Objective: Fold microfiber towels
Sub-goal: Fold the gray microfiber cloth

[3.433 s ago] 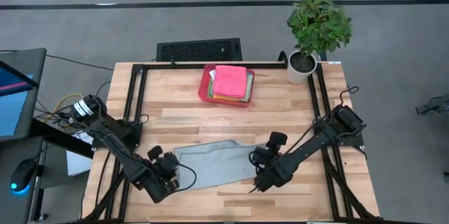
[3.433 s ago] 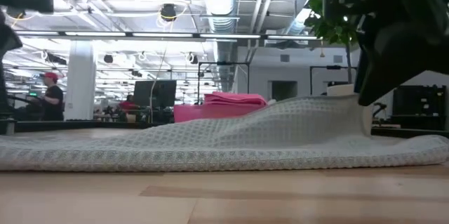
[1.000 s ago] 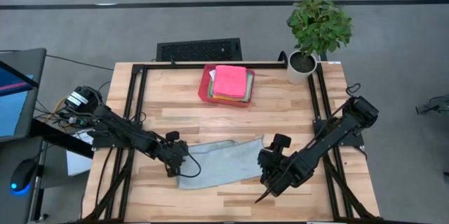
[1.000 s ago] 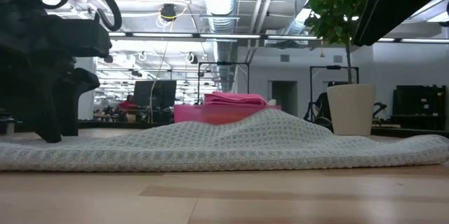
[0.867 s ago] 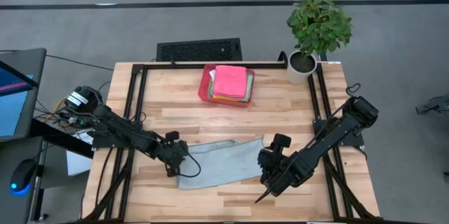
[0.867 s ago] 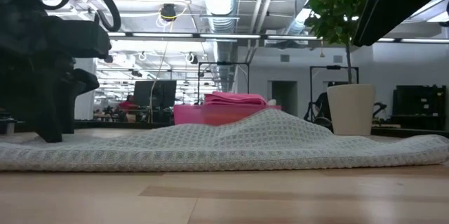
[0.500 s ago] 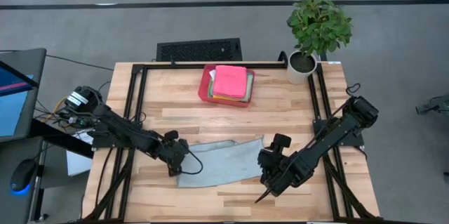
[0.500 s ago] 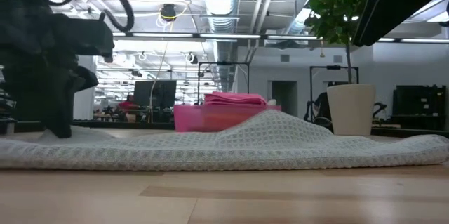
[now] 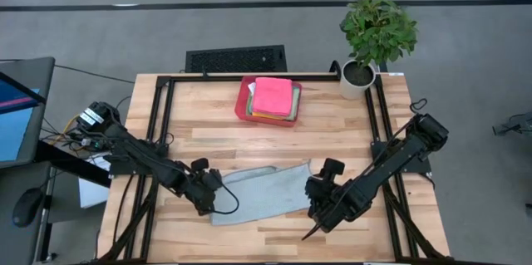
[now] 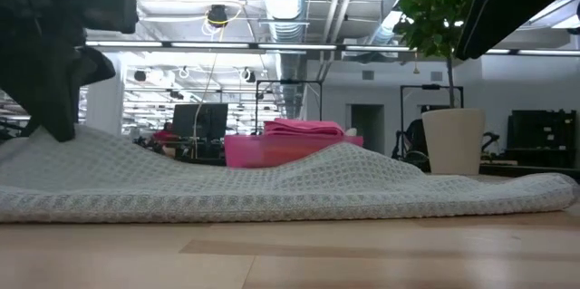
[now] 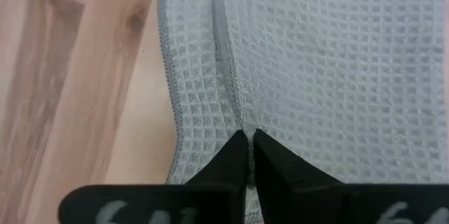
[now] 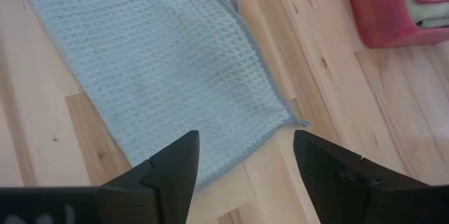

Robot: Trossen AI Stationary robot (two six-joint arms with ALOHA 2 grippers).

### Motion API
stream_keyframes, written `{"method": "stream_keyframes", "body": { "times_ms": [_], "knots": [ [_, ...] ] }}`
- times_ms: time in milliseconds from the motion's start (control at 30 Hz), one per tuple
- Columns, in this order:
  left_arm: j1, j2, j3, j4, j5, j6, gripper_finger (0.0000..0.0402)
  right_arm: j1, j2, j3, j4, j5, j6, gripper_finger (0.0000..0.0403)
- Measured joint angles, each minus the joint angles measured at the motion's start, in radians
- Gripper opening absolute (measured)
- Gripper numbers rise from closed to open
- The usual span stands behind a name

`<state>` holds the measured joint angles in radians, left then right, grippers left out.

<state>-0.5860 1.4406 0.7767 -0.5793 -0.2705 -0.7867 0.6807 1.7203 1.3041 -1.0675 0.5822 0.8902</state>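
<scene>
Since a second ago the grey towel's (image 9: 259, 192) left edge has been pinched and raised by the left gripper (image 11: 245, 140); folded pink towels (image 9: 273, 96) are stacked in the red tray (image 9: 242, 103); the right gripper (image 12: 245, 157) is held spread above the towel's right end.

Wooden desk (image 9: 332, 136) with cloth, tray and plant

A grey towel (image 9: 262, 190) lies spread near the front edge; a red tray (image 9: 243, 103) stacked with folded towels (image 9: 273, 96) sits at the back centre; a white potted plant (image 9: 359, 78) stands at the back right corner
</scene>
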Motion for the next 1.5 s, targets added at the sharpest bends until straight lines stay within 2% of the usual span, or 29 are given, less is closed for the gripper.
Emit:
{"method": "stream_keyframes", "body": {
  "times_ms": [100,433,800,900,1033,1233,1500],
  "knots": [
    [-0.004,0.000,-0.021,0.001,-0.039,-0.035,0.0014,0.000,0.000,0.000,0.007,-0.005,0.000,0.0258],
    [-0.022,0.000,-0.085,0.060,-0.014,-0.049,0.0019,0.022,0.000,0.000,0.007,-0.009,0.001,0.0258],
    [-0.023,0.000,-0.088,0.079,0.002,-0.022,0.0145,0.026,0.000,0.000,0.007,-0.009,0.010,0.0258],
    [-0.022,0.000,-0.088,0.076,0.002,-0.022,0.0158,0.026,0.000,0.000,0.007,-0.009,0.011,0.0258],
    [-0.022,0.000,-0.088,0.074,0.007,-0.021,0.0128,0.026,0.000,0.000,0.007,-0.009,0.010,0.0258],
    [-0.021,0.000,-0.088,0.073,-0.027,-0.039,0.0017,0.026,0.000,0.000,0.007,-0.009,0.011,0.0258],
    [-0.040,0.001,-0.024,0.018,-0.032,-0.135,0.0002,0.026,0.000,0.000,0.007,-0.010,0.011,0.0258]
  ]
}}
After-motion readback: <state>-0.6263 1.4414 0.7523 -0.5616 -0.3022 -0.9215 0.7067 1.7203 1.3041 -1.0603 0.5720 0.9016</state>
